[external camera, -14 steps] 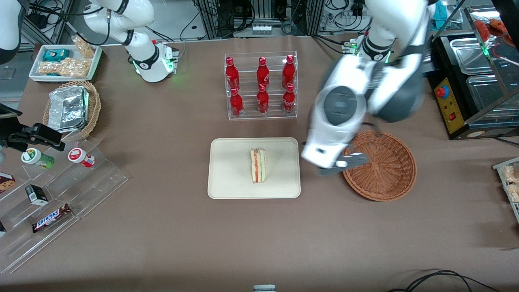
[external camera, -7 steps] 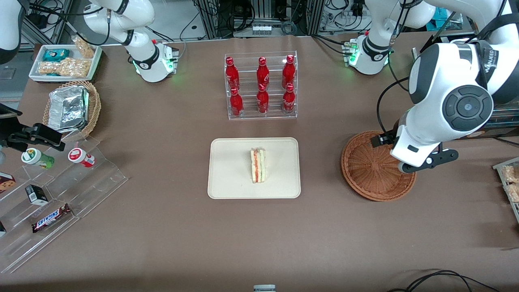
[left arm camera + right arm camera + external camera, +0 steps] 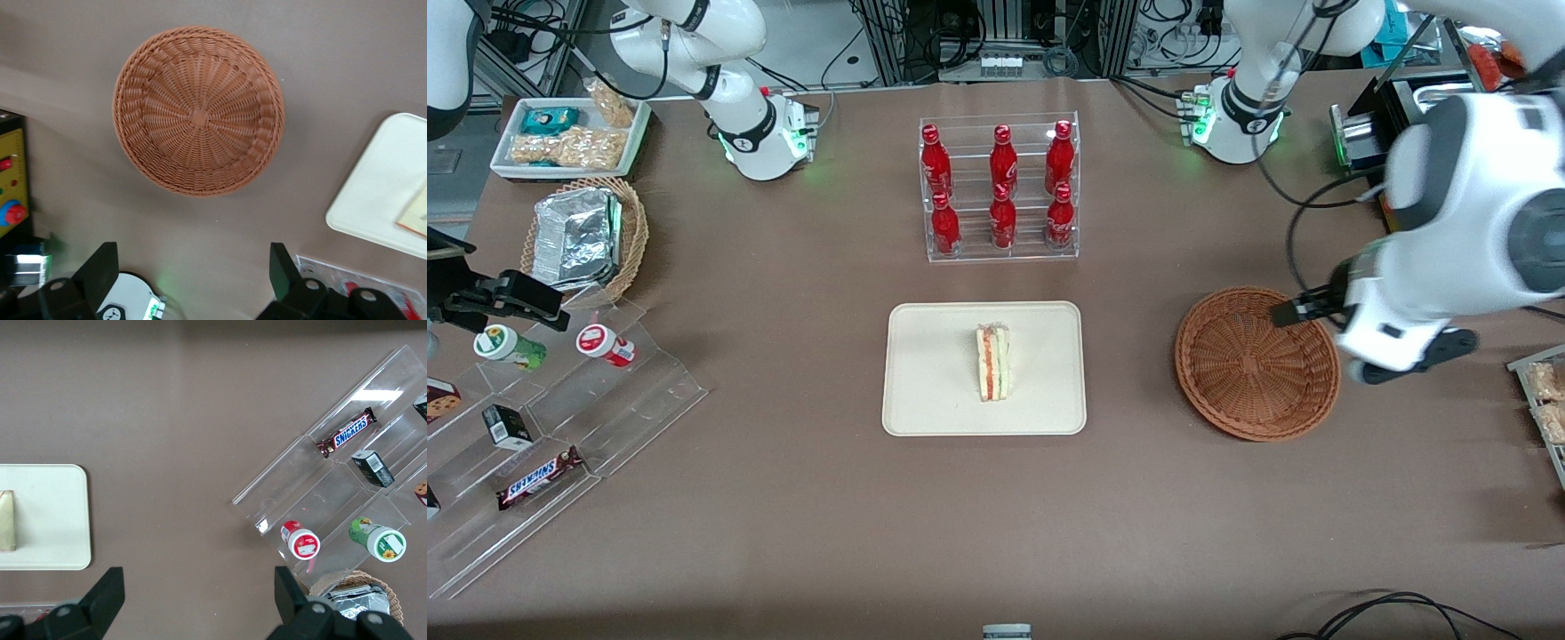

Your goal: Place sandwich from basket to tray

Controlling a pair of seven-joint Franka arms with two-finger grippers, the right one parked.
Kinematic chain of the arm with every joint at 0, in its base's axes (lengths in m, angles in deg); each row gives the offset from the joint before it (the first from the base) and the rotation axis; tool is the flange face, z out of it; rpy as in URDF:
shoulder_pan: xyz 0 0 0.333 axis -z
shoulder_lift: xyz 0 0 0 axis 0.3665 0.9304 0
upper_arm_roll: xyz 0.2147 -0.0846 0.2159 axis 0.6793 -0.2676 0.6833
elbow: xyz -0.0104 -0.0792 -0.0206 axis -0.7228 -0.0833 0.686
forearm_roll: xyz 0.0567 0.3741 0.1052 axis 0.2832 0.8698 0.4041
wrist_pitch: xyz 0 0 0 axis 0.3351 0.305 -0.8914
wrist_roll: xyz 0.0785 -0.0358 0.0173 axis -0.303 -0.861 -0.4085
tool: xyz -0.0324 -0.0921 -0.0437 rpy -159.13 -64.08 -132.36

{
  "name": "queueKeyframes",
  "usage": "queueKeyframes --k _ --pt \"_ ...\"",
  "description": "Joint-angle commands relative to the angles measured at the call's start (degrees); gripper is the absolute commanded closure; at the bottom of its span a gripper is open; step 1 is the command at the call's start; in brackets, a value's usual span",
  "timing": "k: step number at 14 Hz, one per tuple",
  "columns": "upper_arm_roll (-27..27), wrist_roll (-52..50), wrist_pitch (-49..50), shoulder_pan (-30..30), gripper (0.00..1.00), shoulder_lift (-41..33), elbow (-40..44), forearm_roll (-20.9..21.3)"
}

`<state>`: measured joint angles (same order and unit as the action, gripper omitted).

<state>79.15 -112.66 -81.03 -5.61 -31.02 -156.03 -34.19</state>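
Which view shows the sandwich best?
The front view: the whole sandwich lies on the tray, filling layers visible. The left wrist view catches only a sliver at the frame edge, the right wrist view a cut-off piece. The open gripper hangs above the table beside the basket.

- I see my left arm [image 3: 1458, 231] raised high at the working arm's end of the table, its white and grey joint housing bulky in the front view.
- The wrist points downward, camera looking straight at the table.
- My claw [image 3: 193, 277] hangs well clear of the table, its two dark fingers [image 3: 100, 270] spread wide, holding nothing.
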Motion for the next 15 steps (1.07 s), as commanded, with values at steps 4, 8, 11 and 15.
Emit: queueKeyframes --k 4,8,11,15 --pt "-16.55 3.52 0.84 -13.94 0.00 -5.84 -0.58 5.63" --pt "-22.78 12.24 4.35 -22.53 0.00 -13.57 -3.56 6.26" --pt "-25.53 10.06 5.41 -25.46 0.00 -18.23 -3.92 5.82" --pt "-25.09 9.69 5.93 -25.64 0.00 -21.84 -5.32 6.52"
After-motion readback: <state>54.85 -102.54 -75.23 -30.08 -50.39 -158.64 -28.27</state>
